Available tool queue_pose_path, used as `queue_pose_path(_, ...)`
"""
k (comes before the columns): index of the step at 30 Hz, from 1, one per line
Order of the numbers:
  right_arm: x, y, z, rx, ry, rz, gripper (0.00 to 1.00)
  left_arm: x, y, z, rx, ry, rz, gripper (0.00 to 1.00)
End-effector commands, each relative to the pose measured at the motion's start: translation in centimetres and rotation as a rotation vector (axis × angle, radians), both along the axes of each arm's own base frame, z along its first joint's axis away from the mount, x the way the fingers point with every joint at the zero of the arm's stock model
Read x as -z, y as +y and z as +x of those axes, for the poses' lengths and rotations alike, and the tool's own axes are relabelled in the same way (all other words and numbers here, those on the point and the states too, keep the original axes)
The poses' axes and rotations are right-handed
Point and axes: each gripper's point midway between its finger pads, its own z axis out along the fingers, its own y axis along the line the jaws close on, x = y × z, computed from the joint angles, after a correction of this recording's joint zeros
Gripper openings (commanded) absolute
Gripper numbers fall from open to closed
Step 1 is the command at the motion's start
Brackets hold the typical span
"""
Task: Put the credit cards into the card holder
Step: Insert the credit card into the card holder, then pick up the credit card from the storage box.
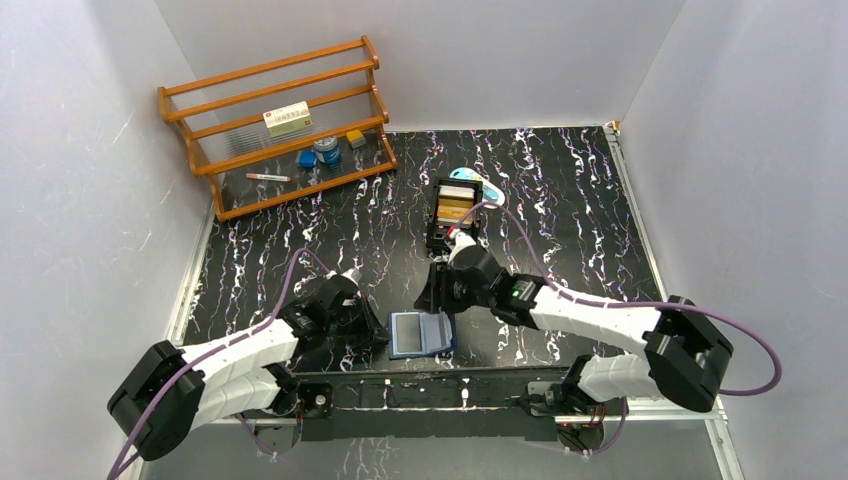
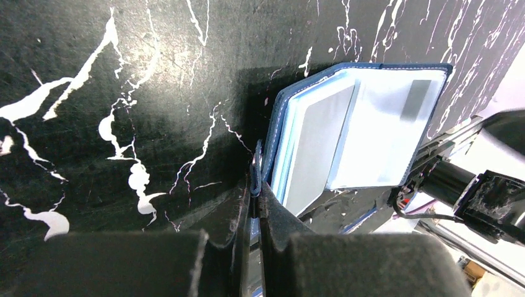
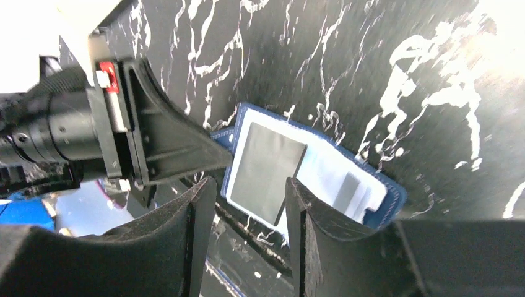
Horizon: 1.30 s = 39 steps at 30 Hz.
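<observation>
Two ways tending the blue wallet [image 1: 421, 334], lying open, pockets up, at the near edge of the marbled table [image 1: 580, 220]. Pinching its left edge with the left gripper [image 2: 255, 185], fingers pressed tight together on the blue tab. Hovering just over the wallet with the right gripper [image 3: 247, 192], fingers spread, gripping nothing. Showing a grey rectangle in the wallet's left pocket; card or glare, hard telling. Holding none of the gold and white cards [image 1: 455, 207], stacked in a black tray [image 1: 432, 235] well beyond the wallet.
</observation>
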Motion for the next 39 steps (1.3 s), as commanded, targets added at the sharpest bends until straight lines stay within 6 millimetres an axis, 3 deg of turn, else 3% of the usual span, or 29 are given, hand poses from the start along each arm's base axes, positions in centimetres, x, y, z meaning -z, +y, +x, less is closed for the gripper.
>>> queue_pose_path(1,-4.1,-1.2,3.9,-0.025,-0.187,-0.040,0.54,-1.4,-0.4,-0.3,0.056,-0.025,-0.020,0.04)
queue_pose_path(8,-8.1,-5.6,14.2,-0.023,-0.474,-0.285,0.53,-2.2,-0.8,-1.1,0.130,-0.020,-0.040,0.06)
queue_pose_path(13,-9.1,-6.6,19.8,-0.169,-0.745,-0.493,0.56,-2.7,-1.0,-1.3,0.135,-0.027,-0.068,0.06)
queue_pose_path(16,-8.5,-6.8,23.4,-0.241,-0.803,-0.593,0.55,-3.0,-1.1,-1.2,0.129,-0.039,-0.084,0.06)
queue_pose_path(21,-7.4,-6.9,27.5,-0.342,-0.861,-0.713,0.52,-3.4,-1.3,-1.2,0.134,-0.042,-0.101,0.07)
queue_pose_path(22,-6.2,-6.9,28.3,-0.367,-0.862,-0.752,0.52,-3.5,-1.3,-1.2,0.133,-0.042,-0.103,0.07)
queue_pose_path(27,-4.3,-7.4,31.2,-0.435,-0.932,-0.907,0.55,-3.6,-1.4,-1.2,0.129,-0.052,-0.117,0.07)
queue_pose_path(39,-1.3,-6.9,32.5,-0.512,-0.984,-0.961,0.51,-3.4,-1.5,-1.3,0.137,-0.048,-0.125,0.07)
